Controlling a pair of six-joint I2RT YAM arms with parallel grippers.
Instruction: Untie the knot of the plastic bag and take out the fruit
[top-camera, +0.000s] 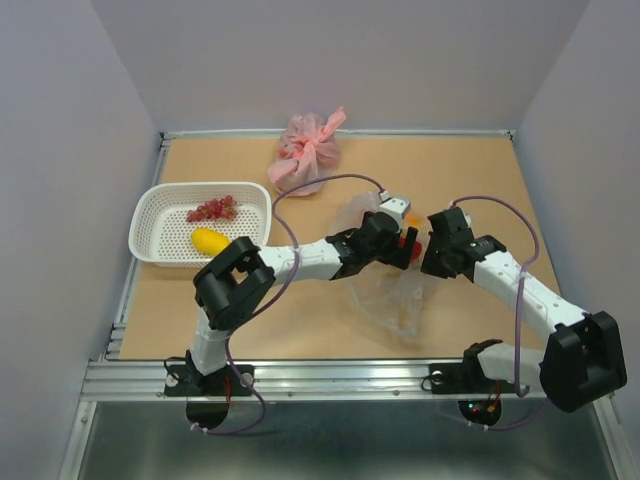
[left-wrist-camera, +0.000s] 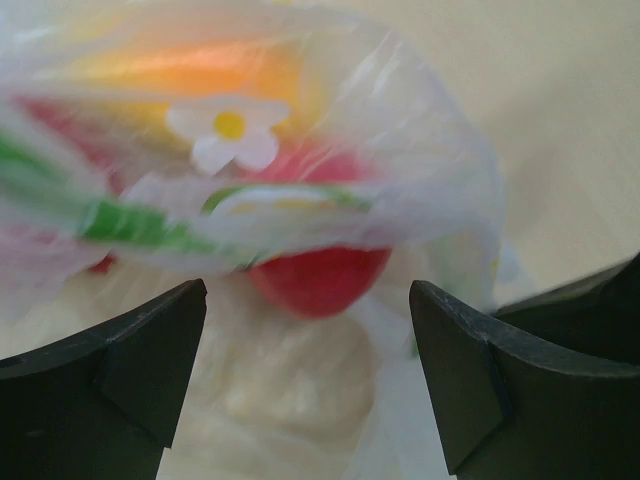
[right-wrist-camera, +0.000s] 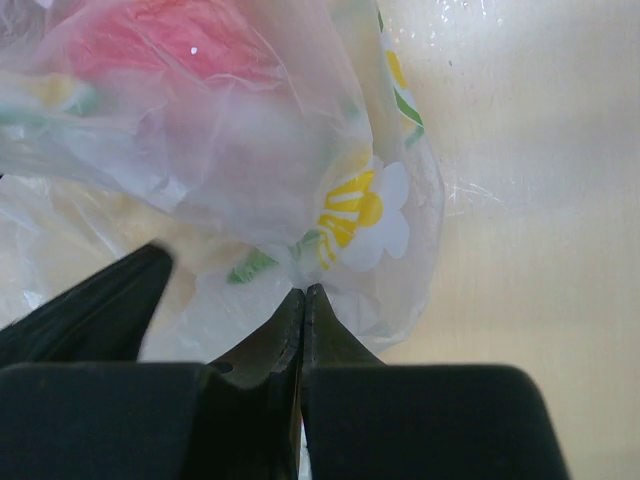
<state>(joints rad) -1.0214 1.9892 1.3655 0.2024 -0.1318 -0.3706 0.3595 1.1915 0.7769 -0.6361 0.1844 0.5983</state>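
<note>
The clear plastic bag (top-camera: 392, 290) lies crumpled at mid-table between both grippers. My left gripper (top-camera: 398, 240) is open, its jaws wide apart (left-wrist-camera: 308, 300) just in front of a red round fruit (left-wrist-camera: 320, 280) that sits inside the flower-printed film. An orange fruit (left-wrist-camera: 190, 70) shows blurred behind it. My right gripper (top-camera: 432, 248) is shut on a fold of the bag's film (right-wrist-camera: 304, 292), with a red fruit (right-wrist-camera: 190, 45) inside the bag beyond it. I cannot make out the knot. The yellow mango (top-camera: 208, 240) and the grape bunch (top-camera: 212, 209) lie in the white basket (top-camera: 150, 215).
A pink tied bag (top-camera: 308, 150) lies at the back centre. The white basket stands at the left. Grey walls close in the table on three sides, and a metal rail runs along the near edge.
</note>
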